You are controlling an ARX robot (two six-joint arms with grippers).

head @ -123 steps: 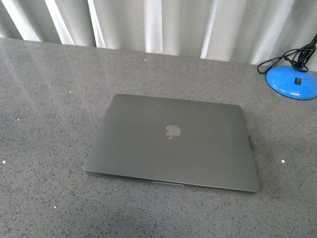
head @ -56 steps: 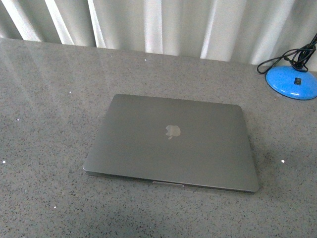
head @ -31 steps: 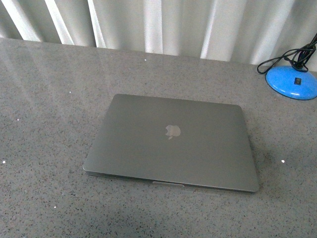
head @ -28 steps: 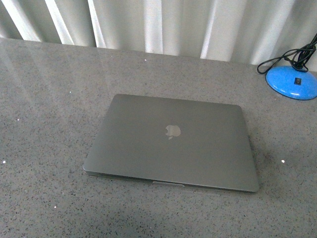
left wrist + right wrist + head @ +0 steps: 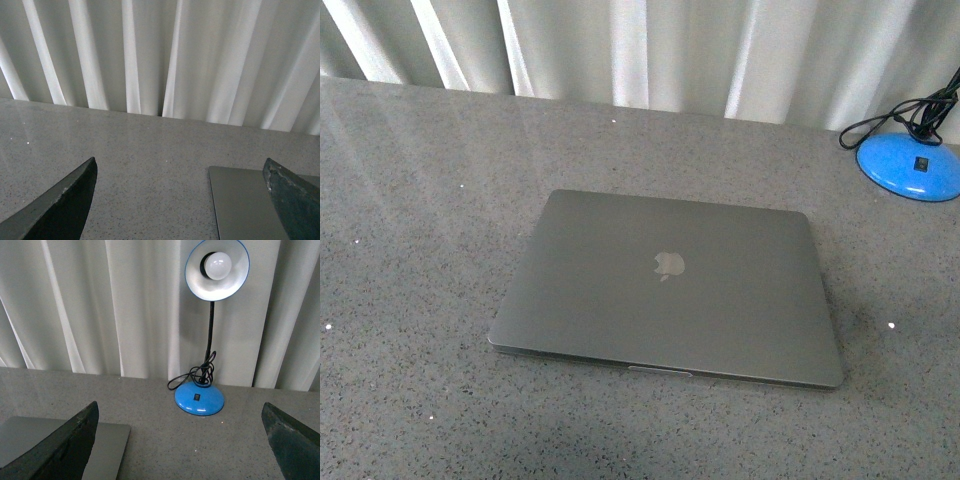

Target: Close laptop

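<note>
The grey laptop (image 5: 668, 288) lies flat on the speckled grey table (image 5: 420, 200) with its lid down and the apple logo facing up. Neither arm shows in the front view. In the left wrist view my left gripper (image 5: 180, 172) is open above bare table, and a corner of the laptop (image 5: 242, 200) lies beside one dark finger (image 5: 295, 200). In the right wrist view my right gripper (image 5: 180, 417) is open, with the laptop's corner (image 5: 107, 445) by one finger (image 5: 60, 450).
A blue desk lamp (image 5: 200, 399) with a black cable stands at the table's far right; its base (image 5: 910, 165) shows in the front view. White curtains (image 5: 640, 50) hang behind the table's far edge.
</note>
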